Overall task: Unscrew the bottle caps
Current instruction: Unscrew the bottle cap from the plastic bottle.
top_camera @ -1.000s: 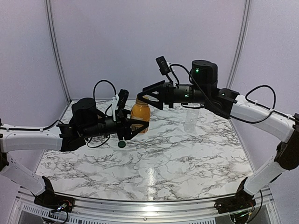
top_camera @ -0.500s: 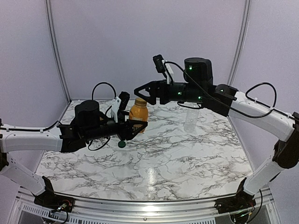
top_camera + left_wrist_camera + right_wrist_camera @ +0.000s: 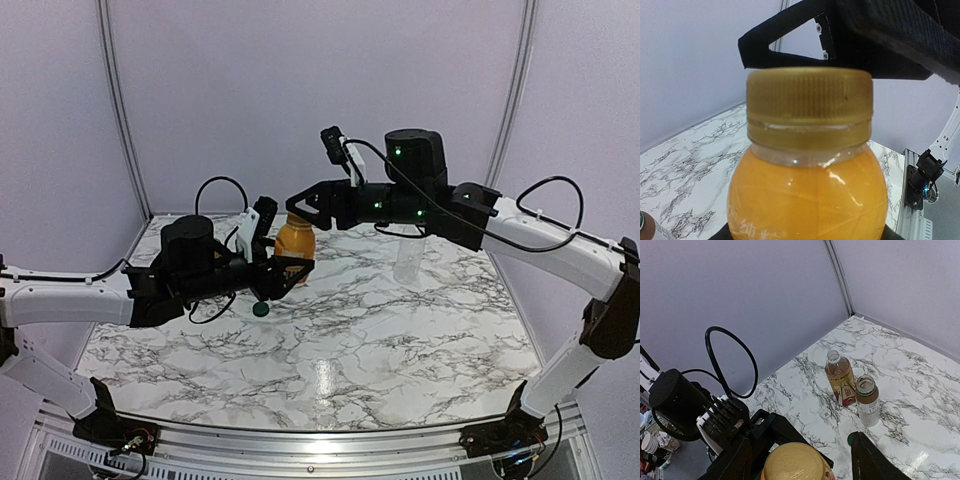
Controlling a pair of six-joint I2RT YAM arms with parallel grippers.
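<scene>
1. Top external view: we see the left arm [image 3: 70,298] lying low and nearly level, reaching from the left toward the middle back of the bench [image 3: 400,350].
2. We see the right arm [image 3: 545,240] rise from its base on the right, bend at a high elbow and run nearly level leftward, its wrist above the left arm's wrist.
3. We find the left end effector [image 3: 288,268] clamped on the lower body of the juice bottle [image 3: 297,243], one jaw on each side. In the left wrist view only black jaw edges show at the bottle's foot.
4. We find the right end effector [image 3: 297,204] level with the cap [image 3: 810,102], its jaws apart and straddling it. In the right wrist view a gap shows between the cap and one of the fingers [image 3: 867,464]. We cannot tell whether the other finger touches.
5. We read the juice bottle as upright, long axis vertical, with its cap on and pointing up. Its base is clear of the bench.
6. We see a green cap [image 3: 261,310] lying flat on the bench just in front of the left end effector, and a tall bottle [image 3: 407,258] upright behind the right arm.
7. Right wrist view shows us a tea bottle [image 3: 840,377] and a short bottle [image 3: 867,401] upright just beside each other, with a white cap [image 3: 825,413] on the bench near them.
</scene>
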